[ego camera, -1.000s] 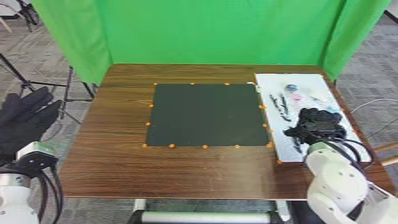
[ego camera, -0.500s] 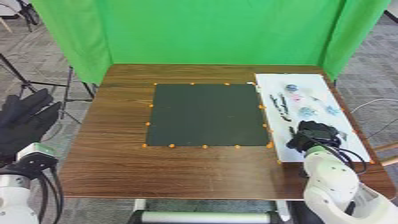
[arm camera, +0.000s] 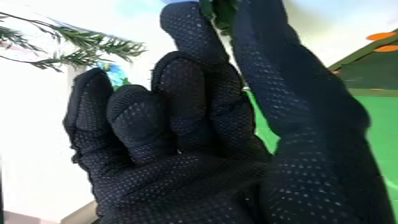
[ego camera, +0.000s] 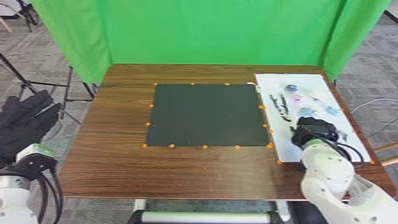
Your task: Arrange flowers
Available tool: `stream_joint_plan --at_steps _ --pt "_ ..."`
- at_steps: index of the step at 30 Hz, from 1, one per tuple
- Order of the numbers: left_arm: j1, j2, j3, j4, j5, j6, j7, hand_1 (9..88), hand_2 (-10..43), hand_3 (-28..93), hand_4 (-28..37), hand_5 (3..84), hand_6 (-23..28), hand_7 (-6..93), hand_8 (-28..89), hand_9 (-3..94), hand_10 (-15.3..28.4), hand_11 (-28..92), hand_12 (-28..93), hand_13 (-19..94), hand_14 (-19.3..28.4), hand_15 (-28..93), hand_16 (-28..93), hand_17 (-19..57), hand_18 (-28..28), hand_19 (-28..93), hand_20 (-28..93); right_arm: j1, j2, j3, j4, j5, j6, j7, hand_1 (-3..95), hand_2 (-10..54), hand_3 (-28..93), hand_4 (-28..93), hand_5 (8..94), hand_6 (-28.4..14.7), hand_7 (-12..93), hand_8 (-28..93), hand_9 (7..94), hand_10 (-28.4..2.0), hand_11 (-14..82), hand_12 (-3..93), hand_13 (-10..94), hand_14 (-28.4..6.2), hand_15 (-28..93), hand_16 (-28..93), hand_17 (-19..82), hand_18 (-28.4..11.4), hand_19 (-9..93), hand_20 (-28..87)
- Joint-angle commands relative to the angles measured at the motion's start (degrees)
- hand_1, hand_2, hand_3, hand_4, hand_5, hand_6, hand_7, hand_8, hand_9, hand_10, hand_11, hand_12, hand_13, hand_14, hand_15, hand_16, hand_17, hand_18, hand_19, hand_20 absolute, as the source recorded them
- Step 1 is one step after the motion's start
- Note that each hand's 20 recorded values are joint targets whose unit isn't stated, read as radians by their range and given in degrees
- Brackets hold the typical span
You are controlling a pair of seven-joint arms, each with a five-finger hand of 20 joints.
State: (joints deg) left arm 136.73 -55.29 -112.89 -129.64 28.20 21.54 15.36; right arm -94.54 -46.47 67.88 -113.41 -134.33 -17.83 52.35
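Note:
In the head view, my right hand (ego camera: 316, 131) is low over the near part of the white board (ego camera: 298, 153). Flowers lie beyond it: a blue one (ego camera: 291, 88), a pink one (ego camera: 298, 98) and pale blue ones (ego camera: 307, 111). Dark green sprigs (ego camera: 280, 106) lie on the board's left side. In the right wrist view, my right hand (arm camera: 187, 180) has a dark green piece (arm camera: 221, 12) pinched between finger and thumb; its lower part is hidden. A needle-leaved sprig (arm camera: 89, 44) and a bit of blue (arm camera: 113, 71) show beyond. My left hand (ego camera: 27, 122) stays open off the table's left side.
A dark green mat (ego camera: 206, 115) edged with orange dots lies mid-table, left of the white board. The brown table (ego camera: 111, 155) extends around both. A green curtain (ego camera: 218, 32) hangs behind the table's far edge.
My right hand has lowered toward the board, then shifted slightly left. My left hand has not moved.

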Motion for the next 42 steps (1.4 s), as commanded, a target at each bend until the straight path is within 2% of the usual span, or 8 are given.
stream_joint_plan --at_steps 1,22,27,30,33,36,38,42 --pt "0.76 -0.44 -0.47 -0.29 -2.08 -0.1 0.33 27.1 10.1 72 -28.3 43.0 9.8 21.3 -12 34.0 15.8 27 10 23 17.1 48 -11 -6.8 14.6 36 9 -3.43 -1.58 -2.48 6.31 3.31 -1.39 1.29 56.7 -9.5 61 -28 78.2 -3.8 29 12 71.5 -16.3 57.2 53.4 60 -20.8 77 53 27 -28.4 76 49" --pt "-0.07 -2.22 -2.04 0.25 -5.02 -1.19 0.65 27.1 10.0 72 -28.3 43.1 9.8 21.4 -12 34.4 16.0 27 10 23 17.0 48 -11 -6.8 14.6 36 9 -5.84 1.13 0.25 -0.54 -1.08 13.02 -0.29 46.1 -9.5 81 -9 78.5 -4.8 42 31 78.1 -14.1 50.0 61.8 65 -20.3 76 50 32 -28.4 78 50" --pt "-0.03 -4.06 -3.98 0.36 -6.25 -1.21 0.21 27.0 9.9 72 -28.3 43.1 9.8 21.4 -12 34.3 15.8 27 9 23 17.0 48 -11 -6.8 14.6 36 9 -4.08 1.35 -0.2 -4.94 -1.72 16.76 -2.14 46.6 -9.5 81 -10 78.6 -5.0 42 31 78.5 -14.0 49.2 62.1 66 -20.2 76 49 33 -28.4 78 50" --pt "-0.21 -6.08 -6.01 0.44 -4.53 -0.84 -1.52 26.9 9.8 72 -28.3 43.1 9.8 21.2 -12 34.2 15.8 27 9 23 16.9 48 -11 -6.7 14.6 35 9 -0.22 0.57 -2.81 -6.29 -1.34 18.49 -3.16 46.7 -9.5 81 -10 78.7 -5.0 42 31 78.6 -13.9 48.8 62.3 66 -20.2 76 49 33 -28.4 78 50" --pt "-1.35 -7.8 -7.7 1.88 -4.03 -0.61 -3.81 24.8 11.0 72 -28.3 42.9 9.7 21.0 -12 33.8 15.7 26 9 23 16.7 47 -11 -6.7 14.5 35 9 5.47 -1.3 -6.5 -6.59 0.45 19.43 -3.7 46.6 -9.5 82 -10 78.8 -5.0 42 31 78.7 -13.9 48.6 62.7 66 -20.2 76 50 33 -28.4 78 50" --pt "-1.9 -7.86 -7.79 3.61 -6.59 2.17 -2.58 19.3 14.8 69 -28.3 42.2 9.5 20.4 -12 33.3 15.9 26 9 22 16.6 47 -10 -6.8 14.5 35 9 11.91 -5.53 -10.95 -4.77 3.22 19.32 -3.72 46.5 -9.5 82 -10 78.8 -4.9 42 32 78.8 -13.8 48.4 62.8 66 -20.2 76 50 33 -28.4 78 50" --pt "-2.46 -8.08 -8.05 4.59 -4.88 2.41 -3.86 18.7 16.2 65 -28.3 41.7 9.5 19.9 -12 33.0 15.8 25 9 22 16.7 47 -10 -6.9 14.4 35 9 16.29 -8.75 -14.79 -2.15 3.54 19.47 -4.24 46.4 -9.5 82 -10 78.8 -4.9 42 32 78.9 -13.8 48.3 62.7 66 -20.2 76 50 33 -28.4 78 50" --pt "-4.73 -12.09 -12.23 5.68 0.04 -0.14 -13.84 26.1 18.9 47 -28.3 41.1 9.6 19.8 -11 32.8 15.7 25 10 21 16.4 46 -10 -6.8 14.2 34 9 22.65 -13.38 -20.09 1.14 8.95 18.2 -6.58 45.8 -9.5 82 -9 78.9 -4.4 42 31 79.0 -13.7 48.3 62.5 66 -20.0 76 50 32 -28.4 78 50"
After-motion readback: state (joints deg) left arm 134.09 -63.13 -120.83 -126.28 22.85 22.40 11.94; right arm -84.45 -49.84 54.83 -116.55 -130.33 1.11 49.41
